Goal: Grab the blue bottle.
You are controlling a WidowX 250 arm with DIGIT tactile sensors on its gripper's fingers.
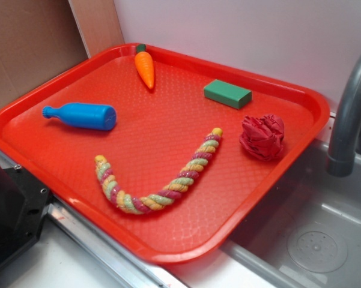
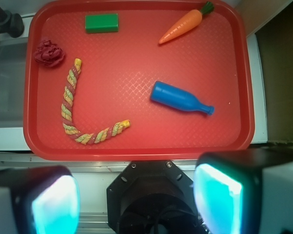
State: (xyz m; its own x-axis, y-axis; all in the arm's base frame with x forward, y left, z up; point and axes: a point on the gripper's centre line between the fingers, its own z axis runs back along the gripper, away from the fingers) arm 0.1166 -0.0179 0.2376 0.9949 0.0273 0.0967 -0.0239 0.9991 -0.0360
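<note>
Lying flat on the red tray [image 2: 136, 146]: the blue bottle [image 2: 180, 98], ahead of the gripper [image 2: 136, 197] and slightly to its right in the wrist view, well apart from it, long axis running mostly crosswise to the view, neck and cap pointing right and a little back toward the gripper. Gripper hanging high beyond the tray's near rim, fingers [image 2: 217, 197] spread wide, pinching nothing. Lying further off: the twisted rope [image 2: 70, 109] ahead to the left, the orange carrot [image 2: 183, 27] beyond the bottle near the far rim, the green block [image 2: 102, 23] and crumpled red ball [image 2: 49, 52] far left. Likely calling for reaching forward, descending, and closing across the cylindrical body.
</note>
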